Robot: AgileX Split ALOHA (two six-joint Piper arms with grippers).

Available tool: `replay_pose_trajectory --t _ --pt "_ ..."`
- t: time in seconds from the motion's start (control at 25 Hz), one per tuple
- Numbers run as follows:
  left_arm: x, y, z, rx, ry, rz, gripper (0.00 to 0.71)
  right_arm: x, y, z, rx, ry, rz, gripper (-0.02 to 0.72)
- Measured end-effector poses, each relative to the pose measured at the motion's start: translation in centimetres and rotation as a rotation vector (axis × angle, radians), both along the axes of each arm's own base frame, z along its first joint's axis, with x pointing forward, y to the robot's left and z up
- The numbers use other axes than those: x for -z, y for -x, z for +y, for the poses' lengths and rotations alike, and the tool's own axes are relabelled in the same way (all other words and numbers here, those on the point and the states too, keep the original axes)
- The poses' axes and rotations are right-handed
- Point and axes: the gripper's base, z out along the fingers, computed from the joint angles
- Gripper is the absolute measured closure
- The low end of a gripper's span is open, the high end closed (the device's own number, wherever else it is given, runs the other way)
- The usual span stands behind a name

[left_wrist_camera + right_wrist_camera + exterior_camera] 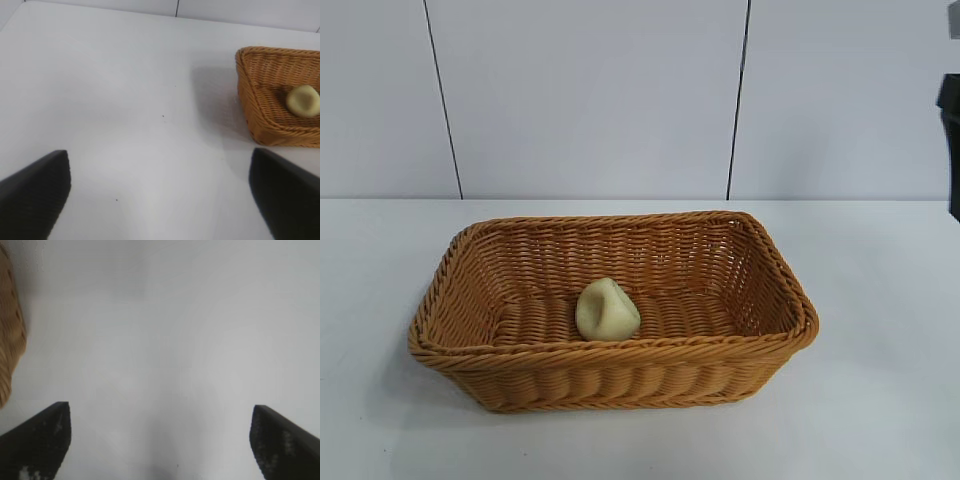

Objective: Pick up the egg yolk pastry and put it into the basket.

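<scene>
From outside the rig, the egg yolk pastry [607,310] lies on the floor of the wicker basket [620,378], near its front wall, the basket standing on the white table [880,300]. A dark part of the right arm [951,140] shows at the far right edge.

The left gripper [160,200], fingers [35,195] spread wide and holding nothing, hangs over bare table, with the basket and pastry [303,100] well apart to its right.

The right gripper [160,440], fingers [287,440] likewise spread and empty, points down at bare table, with the basket's rim [10,350] at the edge of its view.
</scene>
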Motion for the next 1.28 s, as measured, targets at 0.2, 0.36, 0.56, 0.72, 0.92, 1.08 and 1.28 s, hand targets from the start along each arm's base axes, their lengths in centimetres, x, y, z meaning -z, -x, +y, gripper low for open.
replay_pose_trajectory --t 0.2,0.36,0.56,0.72,0.92,1.08,1.28 --pt "0.0 0.0 0.0 0.000 0.000 0.000 0.015 0.1 6.3 -0.4 -0.022 -0.001 -0.048 0.008" --pt "0.0 0.0 0.0 0.000 0.000 0.000 0.015 0.3 9.6 -0.5 -0.027 -0.017 -0.186 0.008" --pt "0.0 0.0 0.0 0.000 0.000 0.000 0.015 1.7 13.0 -0.5 -0.052 -0.030 -0.301 0.008" --pt "0.0 0.0 0.0 0.000 0.000 0.000 0.015 2.7 15.1 -0.7 -0.058 -0.030 -0.342 0.008" --pt "0.0 0.0 0.0 0.000 0.000 0.000 0.015 1.8 16.4 -0.7 -0.059 -0.037 -0.445 0.008" --pt "0.0 0.0 0.0 0.000 0.000 0.000 0.015 1.2 17.4 -0.7 -0.059 -0.041 -0.524 0.008" --pt "0.0 0.0 0.0 0.000 0.000 0.000 0.015 0.3 19.3 -0.9 -0.060 -0.046 -0.656 0.008"
